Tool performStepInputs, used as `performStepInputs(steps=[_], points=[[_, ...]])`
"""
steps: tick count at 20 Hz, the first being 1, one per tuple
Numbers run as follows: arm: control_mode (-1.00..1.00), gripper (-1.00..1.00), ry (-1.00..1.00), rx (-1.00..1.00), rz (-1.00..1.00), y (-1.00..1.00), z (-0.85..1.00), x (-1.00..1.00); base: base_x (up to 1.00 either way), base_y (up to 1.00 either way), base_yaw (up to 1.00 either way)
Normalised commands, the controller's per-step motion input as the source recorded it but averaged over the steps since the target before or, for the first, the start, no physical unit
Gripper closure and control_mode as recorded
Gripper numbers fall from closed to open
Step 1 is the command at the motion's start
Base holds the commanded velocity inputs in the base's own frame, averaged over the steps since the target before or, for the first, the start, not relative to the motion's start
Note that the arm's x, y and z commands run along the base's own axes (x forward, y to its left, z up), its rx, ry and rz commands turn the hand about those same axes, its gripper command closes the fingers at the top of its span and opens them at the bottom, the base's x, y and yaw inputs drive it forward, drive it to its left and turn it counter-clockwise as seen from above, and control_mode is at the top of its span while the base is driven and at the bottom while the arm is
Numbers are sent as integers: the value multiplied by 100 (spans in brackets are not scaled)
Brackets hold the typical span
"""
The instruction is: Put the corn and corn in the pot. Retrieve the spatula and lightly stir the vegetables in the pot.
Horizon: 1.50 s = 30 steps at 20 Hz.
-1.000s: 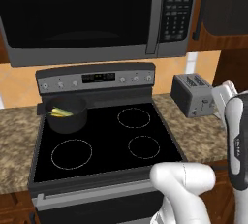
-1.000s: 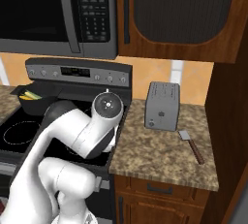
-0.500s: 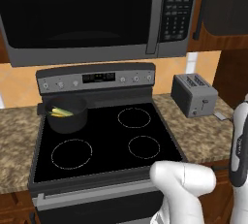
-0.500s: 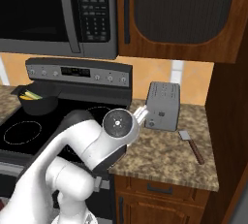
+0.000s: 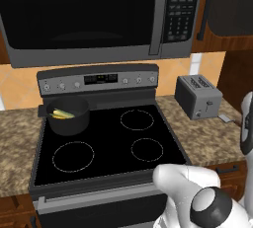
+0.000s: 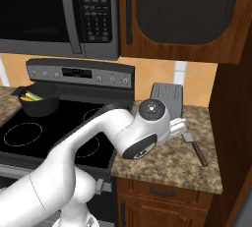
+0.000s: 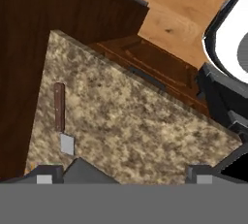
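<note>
We see the small dark pot [image 5: 69, 116] on the stove's [image 5: 108, 148] back-left burner, with both yellow corn cobs [image 5: 61, 114] lying inside it. To the right, past the toaster [image 6: 166, 99], the spatula [image 6: 195, 146] lies flat on the speckled counter [image 6: 167, 164], brown handle towards the front edge. Our gripper [image 7: 121, 172] hangs above that counter, jaws spread wide and empty, the spatula just to one side of them.
</note>
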Motion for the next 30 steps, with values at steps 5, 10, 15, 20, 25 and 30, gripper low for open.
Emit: performStepInputs(steps=[5,10,15,20,25,30], points=[[-100,-100,5,6,-30,-36,-48,23,0,0,0],[-100,-100,0,1,-22,-49,-60,16,0,0,0],[-100,-100,0,7,-16,-36,-39,47,0,0,0],[-100,-100,6,10,-8,-60,-28,51,0,0,0],[-100,-100,4,10,-2,-52,-25,49,0,0,0],[-100,-100,2,5,0,-47,-46,21,0,0,0]])
